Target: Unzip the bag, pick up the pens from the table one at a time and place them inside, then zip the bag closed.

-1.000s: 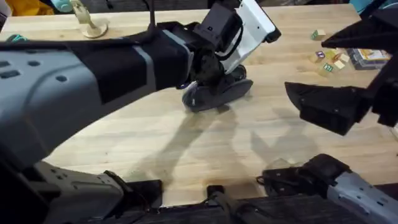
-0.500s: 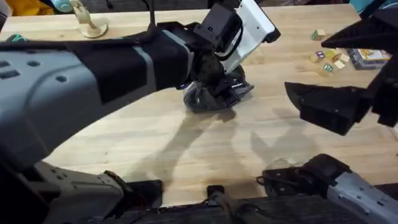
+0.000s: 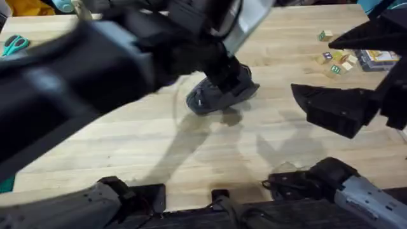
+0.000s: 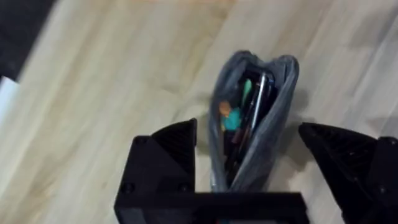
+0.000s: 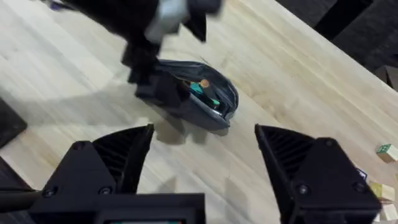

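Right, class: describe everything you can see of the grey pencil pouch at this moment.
The bag is a grey, felt-like pouch, long and oval, lying on the table near its middle. Its zipper is open, the mouth gaping, and dark pens plus something teal and orange show inside. The left gripper is open, its fingers either side of the pouch; contact cannot be told. The right gripper hangs open, apart from it.

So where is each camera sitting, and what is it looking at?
Overhead: fixed above the table, looking down and forward; the left arm sweeps across, big and blurred, to the bag; the right gripper hangs at the right.
Left wrist: on the left arm, looking down at the open bag, pens inside, between its own spread fingers.
Right wrist: on the right arm, facing the bag and the left gripper across the table; its own fingers are open.
All three share the bag.
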